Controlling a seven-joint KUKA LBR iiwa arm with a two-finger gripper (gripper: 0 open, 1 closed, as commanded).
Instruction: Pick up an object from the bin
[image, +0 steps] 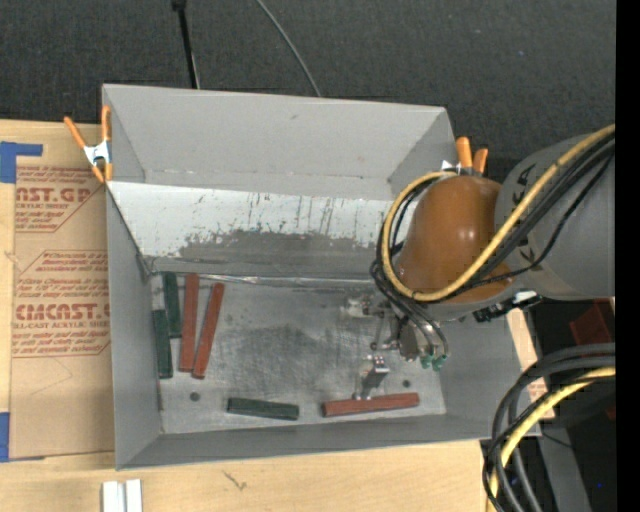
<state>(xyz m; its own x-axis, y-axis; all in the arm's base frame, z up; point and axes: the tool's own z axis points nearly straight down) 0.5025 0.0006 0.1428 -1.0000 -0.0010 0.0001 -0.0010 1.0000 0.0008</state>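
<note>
– Where was the gripper (377, 374)?
– Low over the bin's (270, 140) scuffed grey metal floor, just above a flat red-brown bar (371, 405) by the front wall. I couldn't tell whether it was open or closed.
– Anything close by?
– A dark green bar (262, 408) lay to its left, apart from it. More slim red and green bars (187, 325) lay along the left wall.

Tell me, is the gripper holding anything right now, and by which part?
Nothing visibly held. The gripper is over the red-brown stick, which lies flat on the bin floor.

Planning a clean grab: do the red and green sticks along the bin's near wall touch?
Apart. Camera view shows bare bin floor between the red stick and green stick.
</note>
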